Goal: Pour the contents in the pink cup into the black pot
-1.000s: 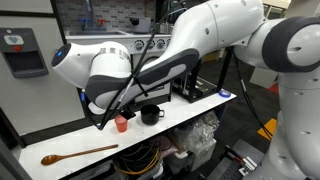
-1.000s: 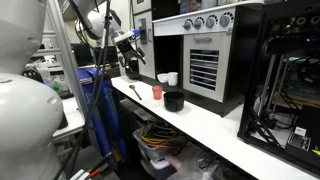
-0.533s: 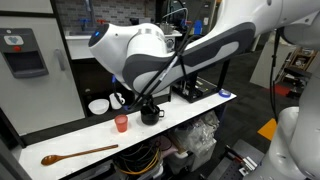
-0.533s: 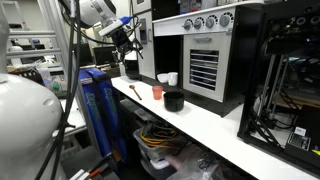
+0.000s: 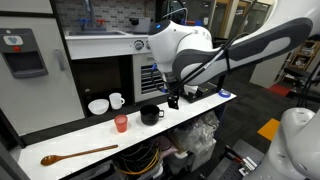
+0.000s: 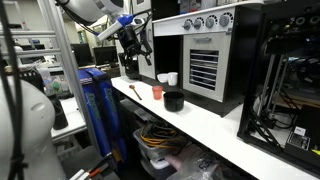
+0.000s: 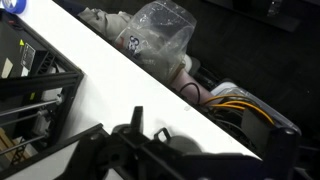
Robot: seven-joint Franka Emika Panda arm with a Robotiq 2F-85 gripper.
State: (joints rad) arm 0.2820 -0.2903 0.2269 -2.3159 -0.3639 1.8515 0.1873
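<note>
The pink cup (image 5: 121, 123) (image 6: 157, 92) stands upright on the white counter (image 5: 70, 140). The black pot (image 5: 151, 114) (image 6: 174, 100) sits just beside it. My gripper (image 5: 172, 98) (image 6: 134, 55) hangs in the air above the counter, near the pot and well clear of both, holding nothing. In the wrist view the gripper (image 7: 208, 150) shows as dark fingers spread wide apart over the counter's front edge. The cup is outside the wrist view, the pot partly in it. What is inside the cup cannot be seen.
A white bowl (image 5: 98, 106) and a white mug (image 5: 117, 100) stand behind the cup. A wooden spoon (image 5: 78, 153) lies further along the counter. A black appliance (image 6: 205, 60) rises at the counter's back. A plastic bag (image 7: 160, 40) and cables (image 7: 235, 100) lie below the edge.
The arm has swung sideways and lifted, carrying the gripper from beside the cup to a spot above the pot's far side. Cup and pot have not moved; the jaws stay open.
</note>
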